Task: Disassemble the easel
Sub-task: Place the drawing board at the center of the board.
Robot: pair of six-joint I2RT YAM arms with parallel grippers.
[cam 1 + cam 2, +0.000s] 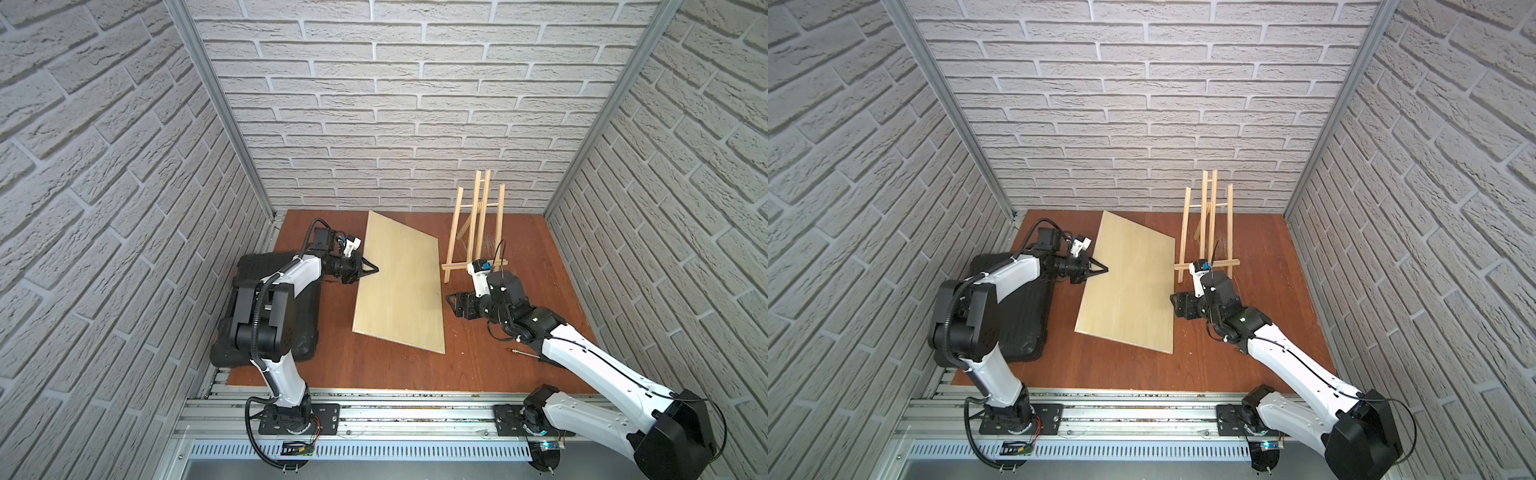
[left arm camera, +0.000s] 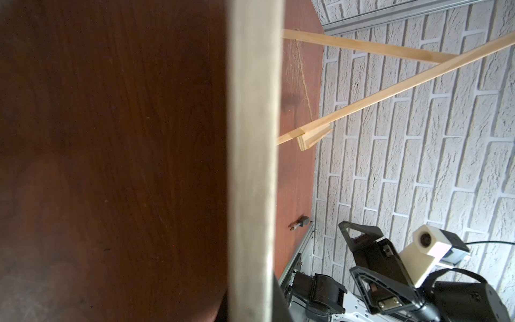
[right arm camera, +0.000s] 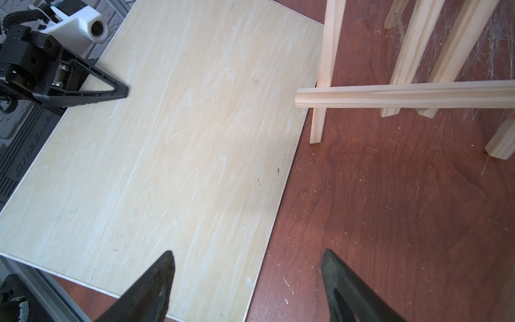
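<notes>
Progress: 0 parts off. easel (image 1: 477,224) whole, upright on table (image 1: 540,257), far right; ledge (image 3: 404,94), back leg (image 2: 362,46), string (image 2: 303,83) all attached. Board (image 1: 399,282) tilted, left edge raised, just left of it, off ledge. All disassembly left.

Tools: left gripper (image 1: 374,271) jaws pinched nearly together, tips at board's left edge; real grip on board unclear. right gripper (image 3: 246,278) jaws spread wide, empty, hovering over board's right edge, near side of easel.
</notes>
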